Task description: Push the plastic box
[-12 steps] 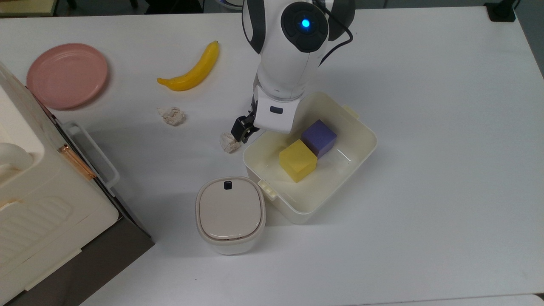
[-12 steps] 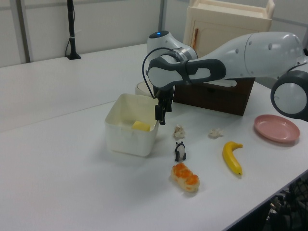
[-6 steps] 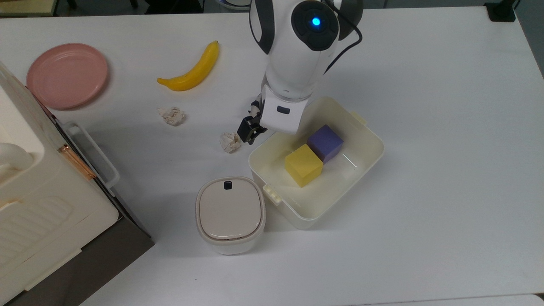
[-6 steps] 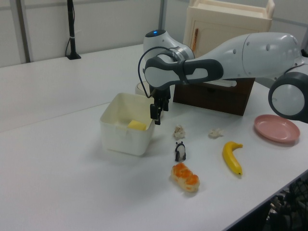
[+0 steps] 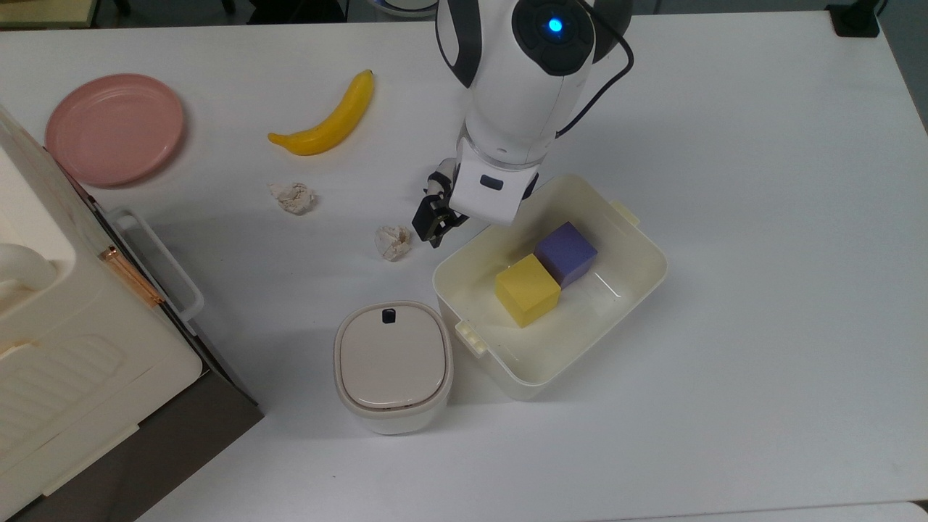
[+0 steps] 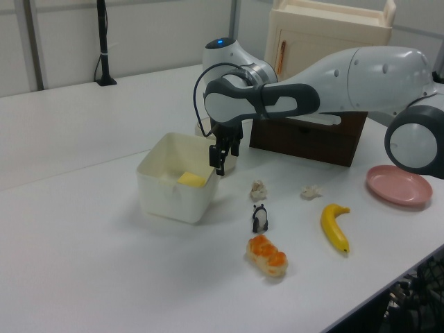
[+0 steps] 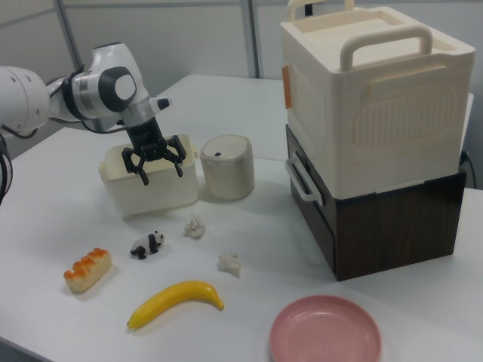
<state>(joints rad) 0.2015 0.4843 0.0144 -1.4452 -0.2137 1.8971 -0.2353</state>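
Note:
The plastic box [image 5: 580, 326] is a lidless cream tub on the white table, holding a yellow cube [image 5: 527, 290] and a purple cube [image 5: 566, 253]. My gripper [image 5: 448, 217] is low at the outside of the box's long wall, on the top view's upper-left side of the tub, right at the rim. In the right view the gripper [image 7: 161, 169] is open, its two fingers spread in front of the box [image 7: 155, 197] wall with nothing between them. The left view has the gripper [image 6: 218, 157] at the right edge of the box [image 6: 170, 201].
A square bin with a beige lid [image 5: 392, 361] stands close to the box's corner. A paper ball [image 5: 392, 242] lies just beside the gripper, another [image 5: 293, 197] further off. A banana [image 5: 326, 119], pink plate [image 5: 114, 129], panda figure [image 6: 260, 218], bread piece [image 6: 267, 255] and large cream appliance [image 5: 72, 341] are around.
The box has slid toward the top view's lower right, away from the paper ball. My gripper has followed it the same way, staying at the wall.

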